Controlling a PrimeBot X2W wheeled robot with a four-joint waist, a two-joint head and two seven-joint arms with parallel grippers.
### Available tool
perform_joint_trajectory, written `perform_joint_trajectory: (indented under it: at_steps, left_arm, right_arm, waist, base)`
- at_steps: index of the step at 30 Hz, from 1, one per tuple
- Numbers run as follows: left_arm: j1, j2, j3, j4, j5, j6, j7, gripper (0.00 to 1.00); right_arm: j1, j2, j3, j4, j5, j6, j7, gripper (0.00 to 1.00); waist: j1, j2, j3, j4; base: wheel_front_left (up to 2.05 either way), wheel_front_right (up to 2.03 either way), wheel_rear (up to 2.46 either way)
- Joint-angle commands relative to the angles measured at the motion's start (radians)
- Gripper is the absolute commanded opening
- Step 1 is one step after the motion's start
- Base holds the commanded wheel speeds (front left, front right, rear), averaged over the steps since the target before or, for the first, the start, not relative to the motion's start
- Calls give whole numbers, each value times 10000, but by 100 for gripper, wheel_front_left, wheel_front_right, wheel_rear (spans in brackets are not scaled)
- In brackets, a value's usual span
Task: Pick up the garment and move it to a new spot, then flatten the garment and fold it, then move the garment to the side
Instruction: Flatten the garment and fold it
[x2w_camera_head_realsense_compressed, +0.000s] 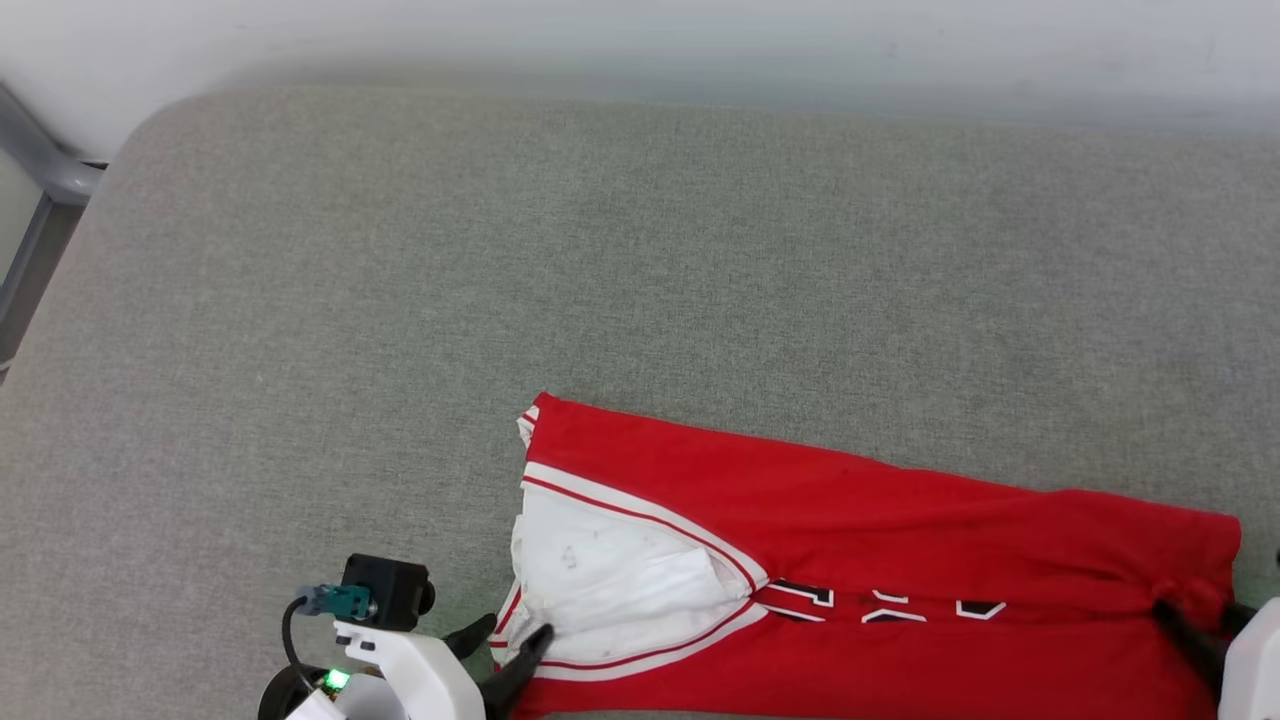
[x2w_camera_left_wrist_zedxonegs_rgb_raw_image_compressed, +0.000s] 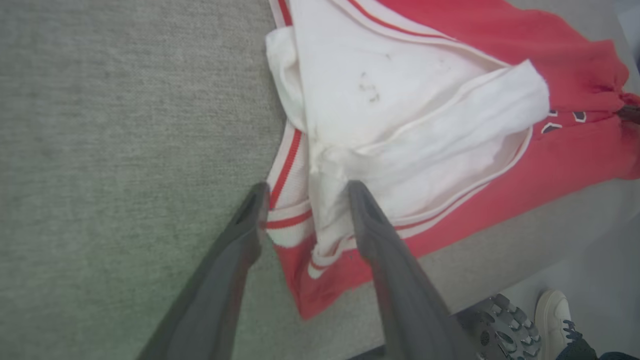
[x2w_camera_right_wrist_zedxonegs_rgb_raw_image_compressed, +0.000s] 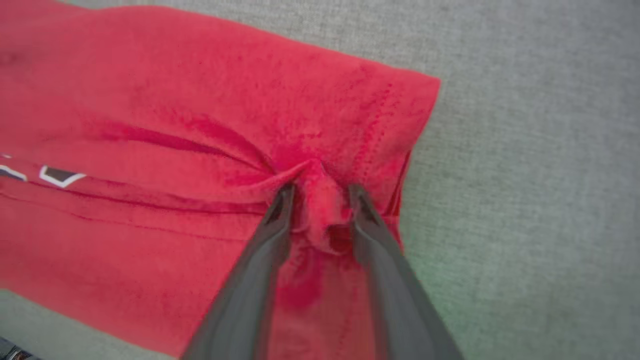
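Both grippers sit at the garment (x2w_camera_head_realsense_compressed: 800, 560) on the couch (x2w_camera_head_realsense_compressed: 600, 250): left gripper (x2w_camera_left_wrist_zedxonegs_rgb_raw_image_compressed: 305, 187) parted over the collar, right gripper (x2w_camera_right_wrist_zedxonegs_rgb_raw_image_compressed: 320, 192) loosely around a hem bunch. Release cleanly, lift straight off.

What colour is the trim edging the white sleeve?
White with a thin red stripe, on the garment; clearest in the left wrist view.

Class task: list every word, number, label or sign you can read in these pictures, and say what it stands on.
None can be read.
Black, white-outlined characters on the garment: folded under, just slivers showing.
Faint dark marks on its white sleeve: too blurred to tell.
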Motion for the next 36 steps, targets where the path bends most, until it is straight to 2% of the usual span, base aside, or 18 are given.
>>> perform_joint_trajectory:
  at_steps: [1, 5, 10, 13, 16, 17, 18, 19, 23, 26, 27, 30, 36]
  left_arm:
    - [-94, -84, -49, 173, 86, -69, -31, 100]
    - [-10, -180, -66, 441, 79, -139, -272, 100]
    - [115, -101, 227, 178, 202, 14, -894, 100]
    - [88, 48, 496, -307, 524, 241, -1421, 100]
    - [-87, 48, 883, -861, 936, 675, -2139, 100]
    - [-87, 48, 883, -861, 936, 675, -2139, 100]
    - [-124, 48, 985, -1004, 1072, 764, -2377, 100]
    - [-206, 2, 1198, -1133, 1301, 927, -2883, 100]
    - [-357, 78, 1340, -1009, 1926, 1070, -3743, 100]
    - [-439, 13, 1459, -798, 2237, 1080, -4455, 100]
    - [-439, 13, 1459, -798, 2237, 1080, -4455, 100]
    - [-527, -150, 1650, -432, 2493, 920, -4980, 100]
    - [-730, -401, 1666, -146, 2484, 638, -5105, 100]
  right_arm:
    - [-33, 72, 212, 174, 97, -13, -23, 100]
    - [76, -126, 332, 166, 251, -14, 57, 100]
    - [258, -184, 87, -317, 596, -11, 596, 100]
    - [326, -40, -356, -674, 600, -11, 1130, 100]
    - [413, 320, -962, -961, 264, -11, 1773, 100]
    - [413, 320, -962, -961, 264, -11, 1773, 100]
    - [425, 459, -1137, -1076, 114, -11, 1961, 100]
    - [370, 921, -1624, -1206, -120, -11, 2291, 100]
    - [148, 1739, -2505, -1323, -846, -11, 2827, 100]
    - [-42, 2337, -3029, -1296, -1382, -10, 3076, 100]
    - [-42, 2337, -3029, -1296, -1382, -10, 3076, 100]
    - [-383, 3006, -3657, -1065, -1708, -11, 3360, 100]
    - [-616, 3288, -4136, -631, -1753, -11, 3567, 100]
  waist:
    - [0, 0, -121, -7]
    - [0, 0, -445, -49]
    - [0, 0, -960, -121]
    - [0, 0, -1136, -177]
    - [0, 0, -1207, -187]
    - [0, 0, -1207, -187]
    - [0, 0, -1210, -188]
    - [0, 0, -1190, -188]
    - [0, 0, -1040, -190]
    - [0, 0, -824, -169]
    - [0, 0, -824, -169]
    - [0, 0, -439, -104]
    - [0, 0, -46, 31]
  base:
    - [0, 0, 0]
    - [0, 0, 0]
    - [0, 0, 0]
    - [0, 0, 0]
    - [0, 0, 0]
    - [0, 0, 0]
    - [0, 0, 0]
    - [0, 0, 0]
    - [0, 0, 0]
    - [0, 0, 0]
    - [0, 0, 0]
    - [0, 0, 0]
    - [0, 0, 0]
